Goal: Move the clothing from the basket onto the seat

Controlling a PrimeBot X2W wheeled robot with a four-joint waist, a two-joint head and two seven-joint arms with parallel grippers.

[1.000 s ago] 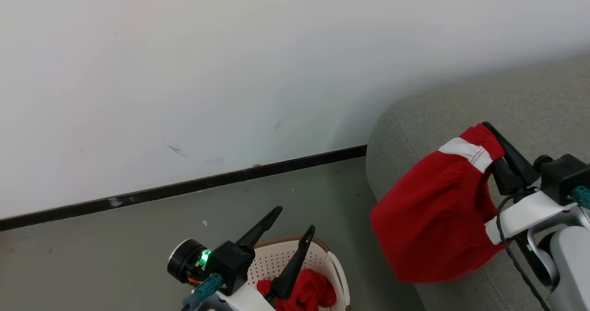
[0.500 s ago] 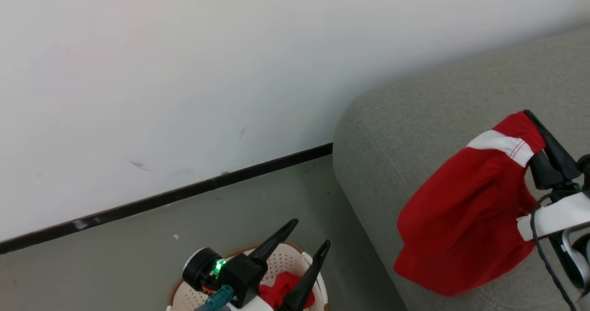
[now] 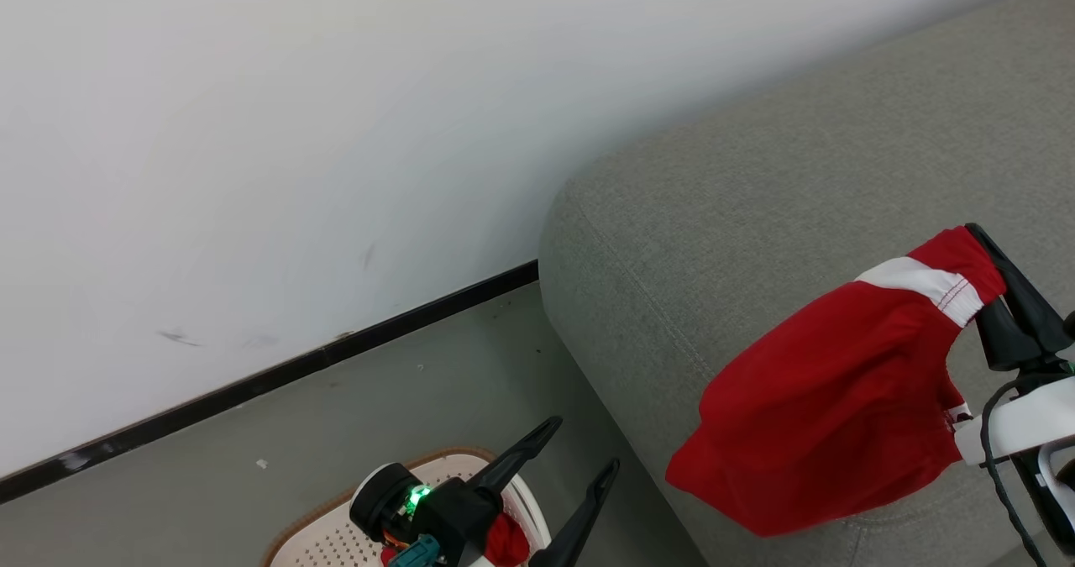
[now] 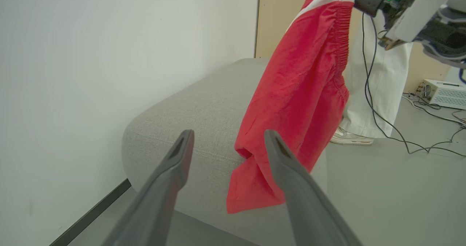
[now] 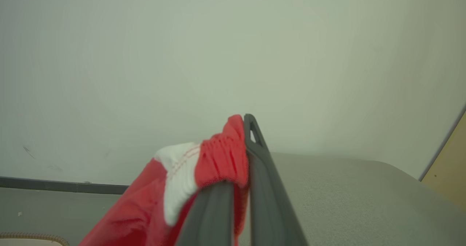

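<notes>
The basket [image 3: 327, 538] is holding a garment [image 3: 508, 542], under my left jaws, which are standing spread. My right jaws are pinching a second garment [image 3: 831, 416] by its waistband, hanging it over the seat [image 3: 714, 239]. Since a second ago, the head camera is turning seatward; this garment is hanging farther from the seat's end.

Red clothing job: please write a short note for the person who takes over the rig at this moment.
Right gripper: shut on the waistband of one red garment, which hangs at the near corner of the seat. I cannot tell whether it touches the seat.
Left gripper: open and empty, above the basket.
Done: one garment is out of the basket.
Still to do: lower it onto the seat and release it, then fetch the red fabric that lies in the basket.
</notes>
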